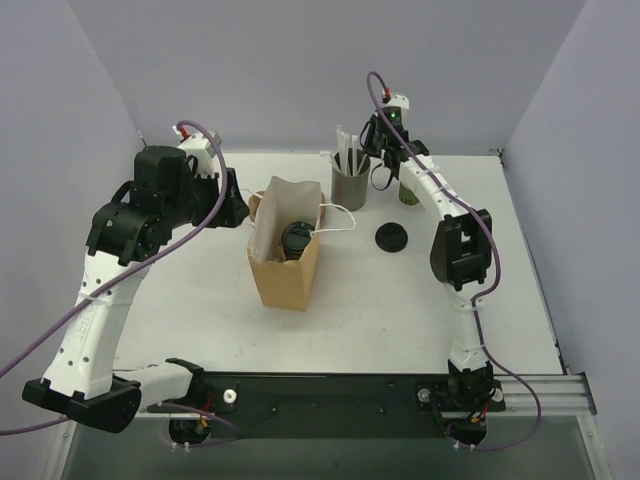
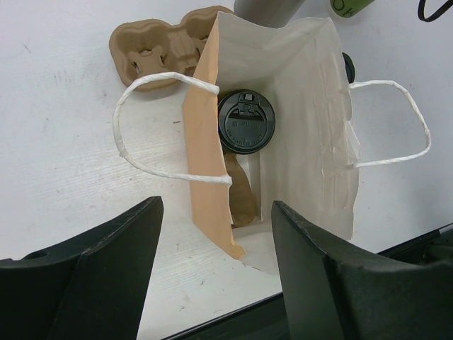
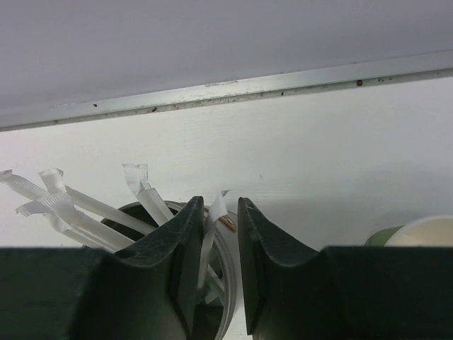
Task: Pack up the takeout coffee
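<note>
**Item:** takeout coffee [image 2: 245, 122], a small green paper cup under a round black plastic lid; only the lid shows from above.

**Location:** upright inside the open brown paper bag [image 2: 311, 106], just ahead of and below the left end effector [image 2: 217, 209], in line with the gap between its fingers. It is well apart from the right end effector [image 3: 220, 202].

**Handling (judged):** light, with thin walls that give under a squeeze. The lid is slick and could pop off. Best gripped around the wall below the lid rim and kept upright.

**Left end effector:** released, jaws wide, holding nothing.

**Right end effector:** over the grey cylindrical straw holder [image 1: 350, 185], jaws drawn close on either side of a wrapped white straw [image 3: 209, 241]. Whether they pinch it cannot be told.

**Surface:** flat matt white desk [image 1: 200, 320].

**Room:** plain pale grey walls [image 1: 300, 70] enclose it on three sides.
</note>
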Controlling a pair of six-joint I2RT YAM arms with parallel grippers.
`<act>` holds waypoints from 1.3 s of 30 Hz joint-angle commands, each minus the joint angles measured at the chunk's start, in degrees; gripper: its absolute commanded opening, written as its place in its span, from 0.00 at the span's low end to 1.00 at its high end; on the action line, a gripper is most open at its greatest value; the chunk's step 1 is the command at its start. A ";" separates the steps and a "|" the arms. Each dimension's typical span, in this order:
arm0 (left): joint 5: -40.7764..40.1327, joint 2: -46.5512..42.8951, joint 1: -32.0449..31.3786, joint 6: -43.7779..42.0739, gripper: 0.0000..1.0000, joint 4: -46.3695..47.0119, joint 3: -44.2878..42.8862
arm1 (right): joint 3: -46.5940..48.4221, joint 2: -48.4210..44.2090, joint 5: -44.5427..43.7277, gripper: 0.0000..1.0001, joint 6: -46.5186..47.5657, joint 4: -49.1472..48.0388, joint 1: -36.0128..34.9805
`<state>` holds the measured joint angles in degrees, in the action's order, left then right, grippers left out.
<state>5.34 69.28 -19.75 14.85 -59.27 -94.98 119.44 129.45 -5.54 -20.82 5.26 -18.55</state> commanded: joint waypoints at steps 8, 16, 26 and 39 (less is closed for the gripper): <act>-0.33 -0.10 0.24 -0.09 0.73 2.66 -2.32 | -0.42 -4.28 -5.97 0.00 3.85 -3.93 -2.55; -0.77 -0.02 0.32 -0.70 0.73 2.75 -2.23 | -2.10 -10.00 -9.66 0.00 6.67 -3.59 -4.13; -0.60 -0.28 0.50 -0.88 0.73 3.37 -1.09 | -5.97 -16.77 -12.12 0.00 6.58 -3.15 -4.22; -0.07 -0.81 0.68 -0.35 0.73 5.39 1.02 | -8.61 -28.27 -15.82 0.00 7.11 -1.22 -5.62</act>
<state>5.13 69.34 -19.57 14.41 -57.63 -94.11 111.33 108.07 -18.26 -14.81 4.58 -23.09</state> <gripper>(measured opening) 0.731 0.018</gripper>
